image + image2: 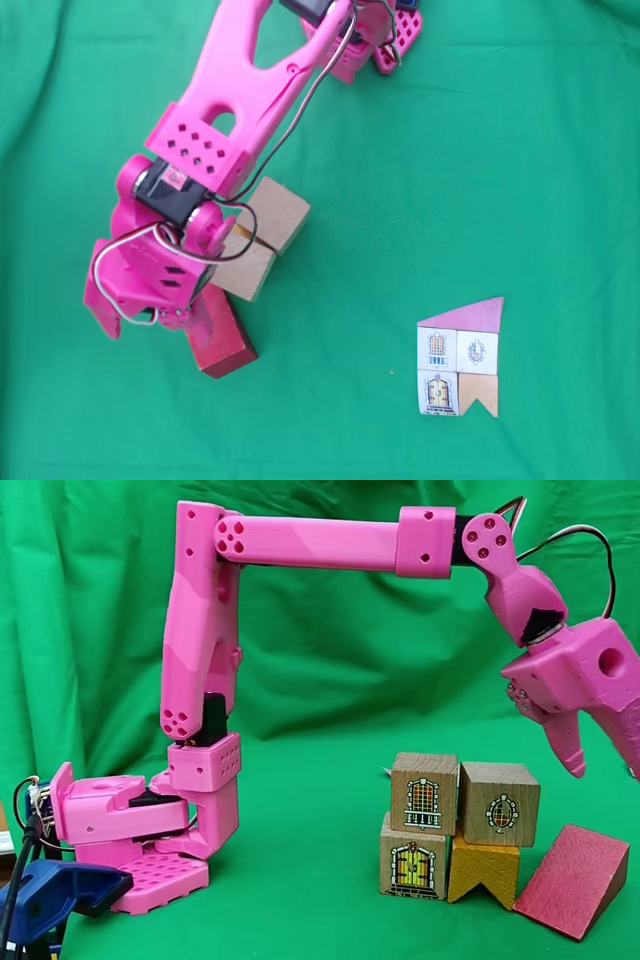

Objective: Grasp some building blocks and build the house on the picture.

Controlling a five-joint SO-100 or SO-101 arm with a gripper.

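**Pink gripper above red block, four blocks stacked**

Pink two-finger gripper [600,755] hangs above the dark-red wedge block [572,880], not touching it; its fingers point downward, spread apart with nothing between them. In the top-down fixed view the gripper [150,310] partly covers the red block [222,345]. Just beside the wedge stands a two-by-two stack: door cube [413,855] and yellow notched block [482,870] below, window cube [425,793] and a second window cube [499,803] on top. The paper house card [460,358] lies flat on the green cloth [500,150], well apart from the blocks.
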